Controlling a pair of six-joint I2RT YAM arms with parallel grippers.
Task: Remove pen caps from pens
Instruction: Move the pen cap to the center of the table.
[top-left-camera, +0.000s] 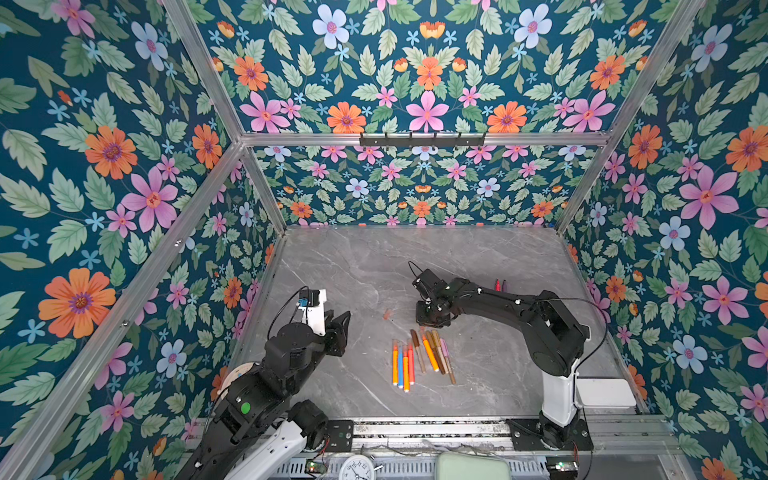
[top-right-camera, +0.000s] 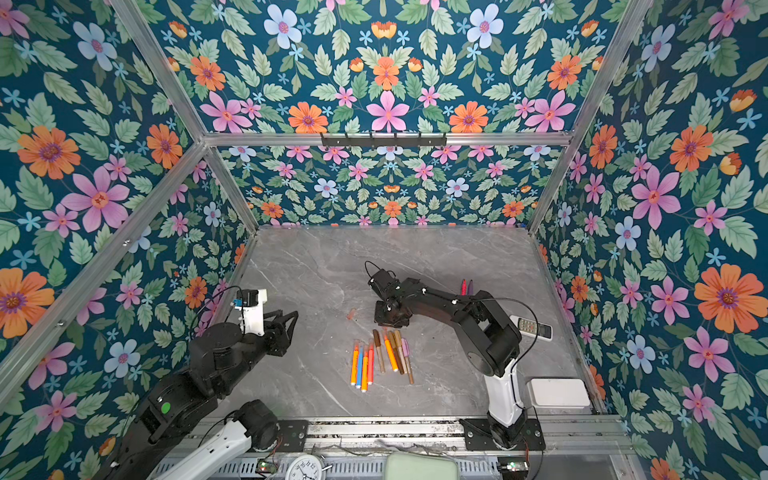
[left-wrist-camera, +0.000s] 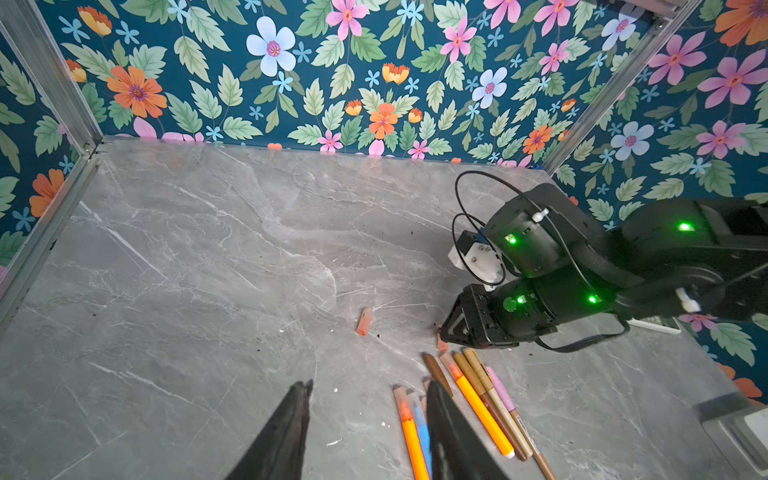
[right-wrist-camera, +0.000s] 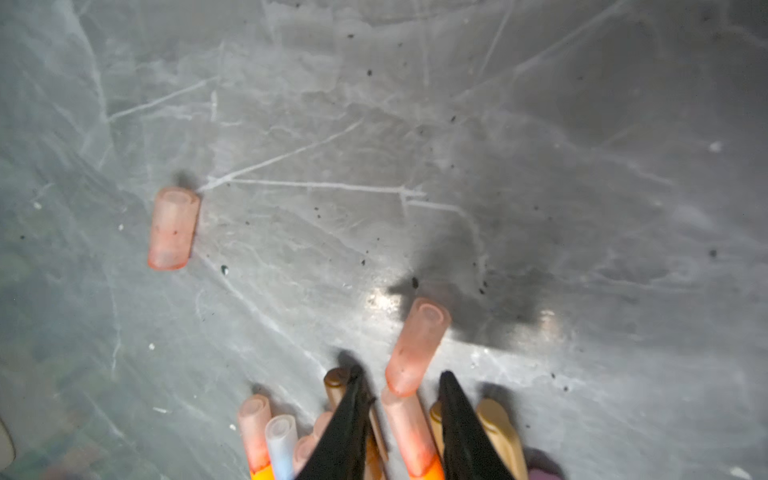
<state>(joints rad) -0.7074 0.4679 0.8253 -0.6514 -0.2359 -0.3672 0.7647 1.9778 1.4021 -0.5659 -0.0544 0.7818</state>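
A bunch of pens (top-left-camera: 422, 357) lay side by side on the grey marble tabletop (top-left-camera: 365, 266), near its front middle. They were orange, blue, red, brown, gold and pink, and several had caps on the ends pointing toward the back wall. Two more pens (top-left-camera: 500, 285), one red and one purple, lay well apart from them, beyond the right arm.

The right gripper (right-wrist-camera: 402, 376) was down low at the far end of the bunch. Its jaws stood apart and clamped on nothing, and an orange pen's capped tip lay in the gap beneath them. A translucent orange-red cap (right-wrist-camera: 417, 345) lay free just ahead of its fingertips, its near end against that pen's tip. Another loose cap (right-wrist-camera: 173, 228) of the same colour lay alone on bare stone, off toward the left arm's side.

The left gripper (left-wrist-camera: 369, 388) hovered above the tabletop to the left of the bunch, its jaws parted and empty. A white remote control (top-right-camera: 532, 326) lay behind the right arm's elbow.
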